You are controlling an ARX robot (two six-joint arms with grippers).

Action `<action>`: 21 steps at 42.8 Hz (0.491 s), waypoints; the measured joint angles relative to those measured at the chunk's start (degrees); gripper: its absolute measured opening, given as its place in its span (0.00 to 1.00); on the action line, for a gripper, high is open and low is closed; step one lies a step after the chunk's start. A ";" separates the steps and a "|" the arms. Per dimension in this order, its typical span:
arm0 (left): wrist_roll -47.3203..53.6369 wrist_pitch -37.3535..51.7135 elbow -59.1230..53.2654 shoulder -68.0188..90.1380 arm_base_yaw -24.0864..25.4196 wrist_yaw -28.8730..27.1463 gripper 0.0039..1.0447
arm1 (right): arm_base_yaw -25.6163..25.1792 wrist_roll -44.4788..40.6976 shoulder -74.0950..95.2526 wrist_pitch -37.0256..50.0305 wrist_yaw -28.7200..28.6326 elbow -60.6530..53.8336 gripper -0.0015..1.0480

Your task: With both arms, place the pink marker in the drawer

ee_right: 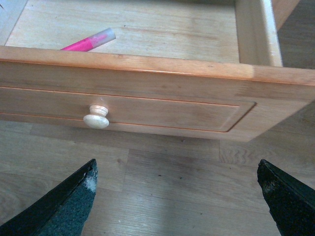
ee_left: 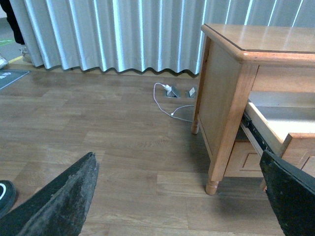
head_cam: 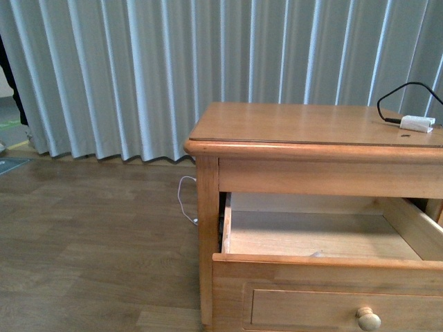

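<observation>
Black toothed right gripper [ee_right: 176, 167]: jaws spread wide, nothing between, hanging over the wood-plank floor [ee_right: 162, 187] just in front of the drawer face. Black toothed left gripper [ee_left: 177, 157]: same, spread and empty, low over the floor, well off to the cabinet's side.

Honey-coloured wooden upper drawer [ee_right: 147, 66] with recessed panel front: pulled far out. Round pale wooden knob [ee_right: 96, 118]: untouched, clear of both jaws.

Short bright pink marker [ee_right: 87, 43] with pale end: lying flat and slanted on the drawer bottom, close behind the front wall, toward one side. Mostly hidden from the front view by that wall, only its pale end showing.

Judgement: placement looks done, so the step in hand is probably shutting the drawer. For a clean close:
- Push flat on the panel near the knob, not at a corner, to avoid racking on the black slide rail [ee_left: 251, 129].
- Go slow and straight, to avoid rolling or bouncing the marker.
- Keep jaw tips out of the gap under the cabinet's top rail.
- Keep the left arm clear of the cabinet leg [ee_left: 212, 186], or brace the side panel with it against sliding.

Further back: honey-coloured wooden cabinet [head_cam: 311, 124] top, with a small white plug block [head_cam: 417, 124] and black cable [head_cam: 405, 86] at its far right corner. Leave alone. Behind all: pale grey pleated curtain [head_cam: 138, 69].
</observation>
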 joint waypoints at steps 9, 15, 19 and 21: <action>-0.02 0.00 0.00 0.00 0.00 0.00 0.94 | 2.84 0.04 15.67 9.88 3.17 5.35 0.91; 0.00 0.00 0.00 0.00 0.00 0.00 0.94 | 3.43 1.22 24.28 14.43 3.96 9.05 0.91; -0.02 0.00 0.00 0.00 0.00 0.00 0.94 | 3.41 1.84 27.56 16.00 3.85 10.47 0.91; -0.02 0.00 0.00 0.00 0.00 0.00 0.94 | 3.34 2.34 29.79 17.99 3.34 11.50 0.91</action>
